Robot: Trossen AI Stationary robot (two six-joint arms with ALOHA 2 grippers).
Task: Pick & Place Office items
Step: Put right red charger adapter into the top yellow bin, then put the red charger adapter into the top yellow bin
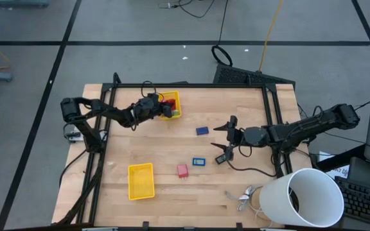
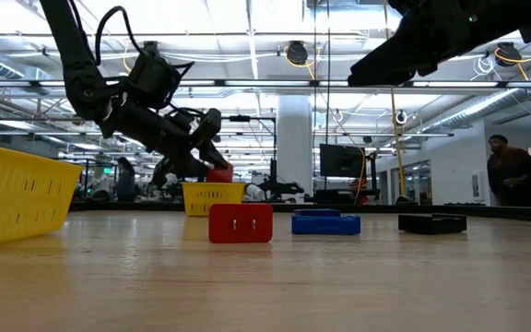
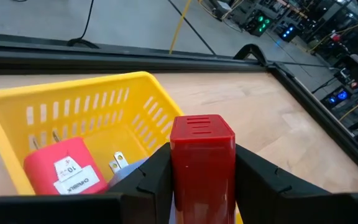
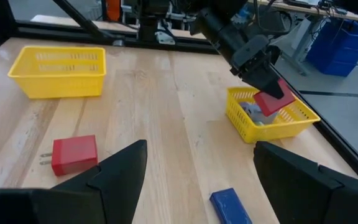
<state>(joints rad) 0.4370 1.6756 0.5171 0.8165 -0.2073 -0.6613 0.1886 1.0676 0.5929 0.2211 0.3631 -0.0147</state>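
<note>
The left jaws (image 3: 202, 180) are pinched on a red block (image 3: 202, 152), one dark finger pressed flat to each of its long side faces, its ridged end standing proud of the grip. It hangs over the rim of the yellow tray (image 3: 55, 102) at the far side of the surface (image 1: 172, 138), where another red piece (image 3: 64, 168) with a white label already lies. The block looks like a hard moulded plastic shell: stiff, light, probably smooth enough to slide if squeezed on a corner, so the flat parallel sides are the sensible hold, as here. It should stand a short drop.

The right jaws (image 4: 197, 171) are spread wide and hold nothing, hovering above the middle of the surface. Beneath and near them lie a red plug-like block (image 4: 73, 154) with two metal prongs and a blue block (image 4: 230, 205); the prongs are best avoided, the broad flanks taken instead. A second yellow tray (image 1: 140, 181) sits nearer the front edge
</note>
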